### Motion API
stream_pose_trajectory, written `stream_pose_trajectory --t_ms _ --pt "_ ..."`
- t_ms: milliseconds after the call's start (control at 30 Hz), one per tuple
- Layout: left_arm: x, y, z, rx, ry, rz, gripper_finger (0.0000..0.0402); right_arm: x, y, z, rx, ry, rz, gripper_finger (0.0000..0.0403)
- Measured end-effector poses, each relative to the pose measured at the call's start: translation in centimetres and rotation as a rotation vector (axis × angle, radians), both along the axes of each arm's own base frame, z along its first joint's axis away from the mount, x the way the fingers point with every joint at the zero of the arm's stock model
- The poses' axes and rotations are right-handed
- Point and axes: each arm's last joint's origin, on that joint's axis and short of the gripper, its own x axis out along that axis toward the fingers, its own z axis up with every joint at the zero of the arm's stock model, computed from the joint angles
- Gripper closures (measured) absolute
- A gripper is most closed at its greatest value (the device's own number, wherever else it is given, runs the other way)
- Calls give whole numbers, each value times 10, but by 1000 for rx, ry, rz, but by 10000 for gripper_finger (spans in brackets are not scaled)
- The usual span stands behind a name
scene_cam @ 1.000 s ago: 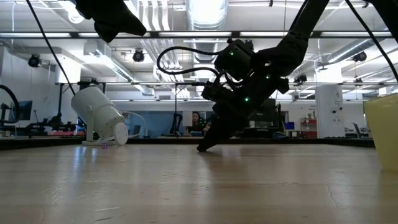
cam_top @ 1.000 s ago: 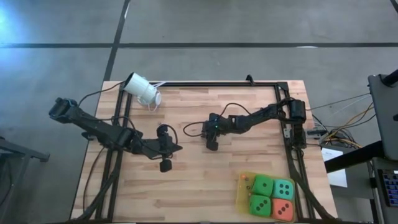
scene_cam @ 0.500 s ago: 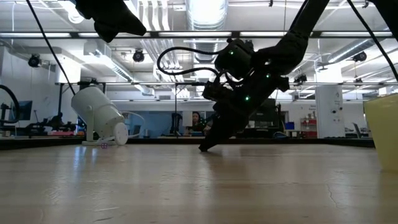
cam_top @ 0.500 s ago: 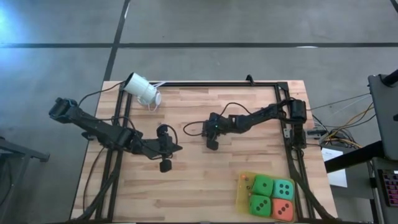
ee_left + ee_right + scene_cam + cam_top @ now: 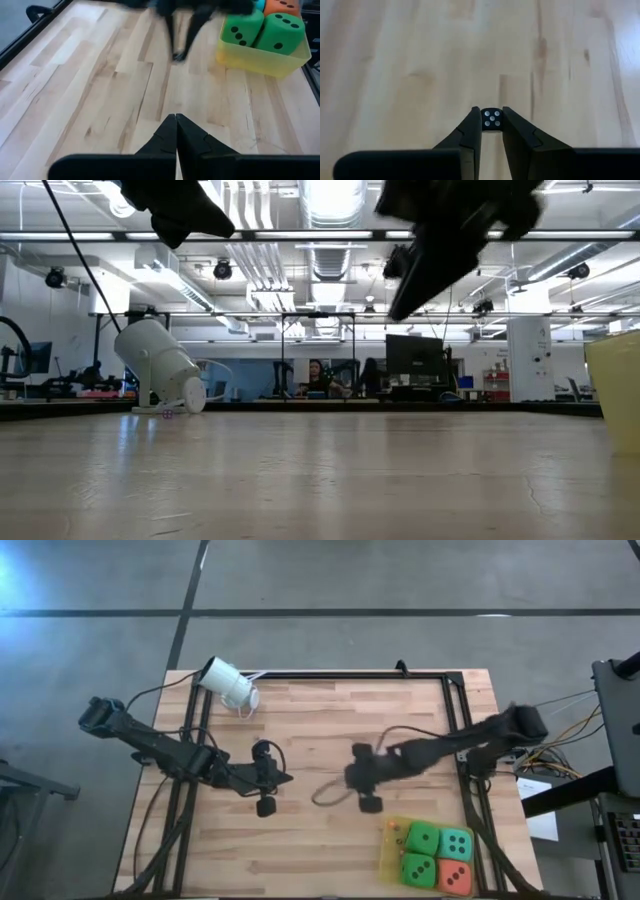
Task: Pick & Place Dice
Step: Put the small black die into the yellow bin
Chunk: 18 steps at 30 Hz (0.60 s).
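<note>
Overhead and left-wrist views share the tray (image 5: 392,858), seemingly.

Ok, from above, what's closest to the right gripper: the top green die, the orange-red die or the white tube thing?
From the right gripper, jaws shut on a small black die:
1. Upper green die, in the yellow tray.
2. Orange-red die, in the tray's lower-right corner as pictured.
3. White cylindrical device, at the table's top-left corner.
The left gripper rests shut, mid-left.

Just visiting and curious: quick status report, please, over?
Left gripper shut, empty, waiting mid-table. Right gripper shut on small black die, above table beside yellow tray. Four coloured dice in tray. Nothing between.
</note>
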Motion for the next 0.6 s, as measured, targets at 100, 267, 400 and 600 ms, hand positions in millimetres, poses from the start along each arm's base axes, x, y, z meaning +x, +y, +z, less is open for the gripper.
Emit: stream_pose_trajectory --t_ms 100,267,400,600 --pt "0 0 0 0 0 -1 399 -19 24 20 -1 25 5 352" --pt "0 0 0 0 1 -1 399 -47 58 40 56 72 -12 350" --pt "0 0 0 0 1 -1 399 -61 79 41 82 134 -16 350" --pt "0 0 0 0 1 -1 399 -71 100 39 128 186 -50 349"
